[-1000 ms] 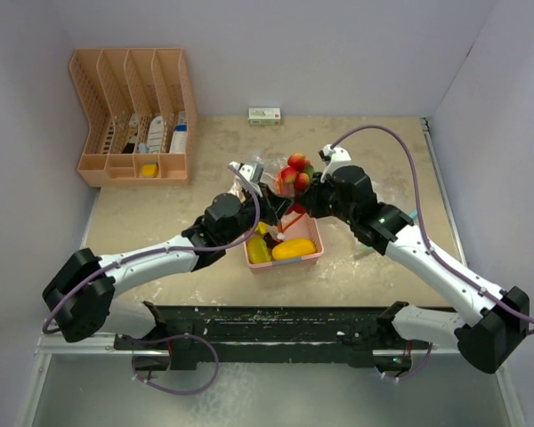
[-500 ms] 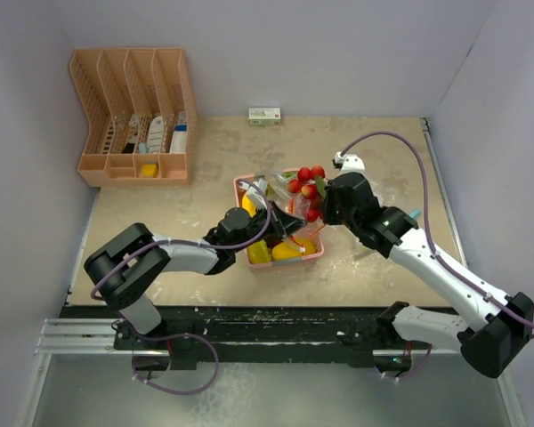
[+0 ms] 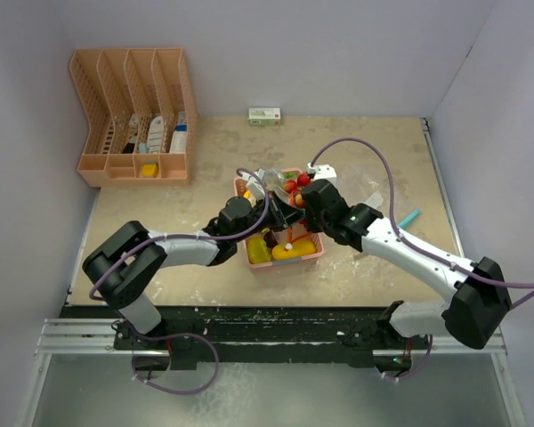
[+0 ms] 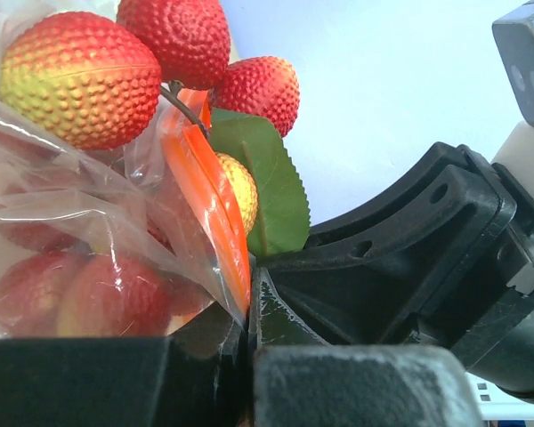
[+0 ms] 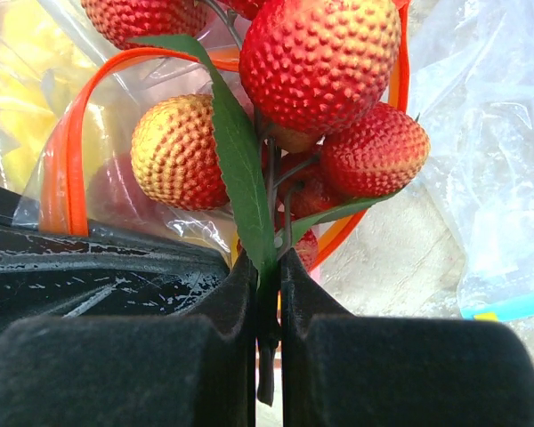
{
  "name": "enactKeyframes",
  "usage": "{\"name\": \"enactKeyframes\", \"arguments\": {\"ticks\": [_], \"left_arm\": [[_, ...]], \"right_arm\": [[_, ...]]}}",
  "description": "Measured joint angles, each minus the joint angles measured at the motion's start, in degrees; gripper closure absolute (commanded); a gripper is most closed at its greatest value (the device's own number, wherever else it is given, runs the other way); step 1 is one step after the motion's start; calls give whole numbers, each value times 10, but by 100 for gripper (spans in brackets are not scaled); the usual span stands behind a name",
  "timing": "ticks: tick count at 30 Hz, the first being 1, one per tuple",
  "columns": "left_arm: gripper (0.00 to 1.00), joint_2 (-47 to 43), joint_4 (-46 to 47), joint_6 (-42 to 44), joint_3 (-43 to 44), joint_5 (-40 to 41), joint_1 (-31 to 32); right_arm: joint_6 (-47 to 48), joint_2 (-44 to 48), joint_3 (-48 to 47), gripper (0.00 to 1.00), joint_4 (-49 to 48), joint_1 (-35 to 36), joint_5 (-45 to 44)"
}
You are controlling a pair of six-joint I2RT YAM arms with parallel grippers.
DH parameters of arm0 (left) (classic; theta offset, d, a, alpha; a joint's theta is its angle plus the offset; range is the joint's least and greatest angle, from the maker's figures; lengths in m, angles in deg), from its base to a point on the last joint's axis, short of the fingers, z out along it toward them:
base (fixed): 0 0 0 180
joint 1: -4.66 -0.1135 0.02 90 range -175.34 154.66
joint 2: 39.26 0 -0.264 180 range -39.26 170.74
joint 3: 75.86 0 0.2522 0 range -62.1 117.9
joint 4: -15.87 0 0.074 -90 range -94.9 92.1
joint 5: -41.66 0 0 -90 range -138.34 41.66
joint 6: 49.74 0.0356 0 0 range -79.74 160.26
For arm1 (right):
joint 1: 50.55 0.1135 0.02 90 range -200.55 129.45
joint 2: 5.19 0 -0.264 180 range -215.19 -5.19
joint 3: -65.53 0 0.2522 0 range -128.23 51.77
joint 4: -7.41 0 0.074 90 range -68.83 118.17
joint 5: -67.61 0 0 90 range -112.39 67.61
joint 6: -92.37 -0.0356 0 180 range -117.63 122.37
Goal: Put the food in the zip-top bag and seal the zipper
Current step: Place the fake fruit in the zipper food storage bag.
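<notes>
Red lychees (image 5: 320,62) — at orange bag rim (image 5: 58,151)

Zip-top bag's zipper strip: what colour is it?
The zipper strip is orange; the right wrist view shows it best.

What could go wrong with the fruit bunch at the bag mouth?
The right gripper pinches only the thin stem and leaf of the red fruit bunch; it may slip. The left gripper holds the bag by its edge only; the bunch could catch on the orange zipper and pull it free.
</notes>
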Motion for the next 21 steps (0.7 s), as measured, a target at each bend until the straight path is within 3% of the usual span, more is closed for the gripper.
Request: {"name": "enactKeyframes", "arguments": {"ticks": [1, 6, 9, 17, 21], "left_arm": [[100, 0, -1, 0, 0, 0, -3], [100, 0, -7, 0, 0, 0, -6], [100, 0, -8, 0, 0, 0, -6], [100, 0, -10, 3, -5, 10, -10], [100, -2, -14, 5, -11, 12, -13]], "right_arm": [[-1, -3, 0, 99, -2, 0, 0], [-4, 3, 0, 60, -4, 0, -1], [-1, 25, 0, 46, 3, -3, -12], [-5, 108, 12, 33, -12, 5, 27], [-20, 141, 35, 40, -9, 4, 14]]}}
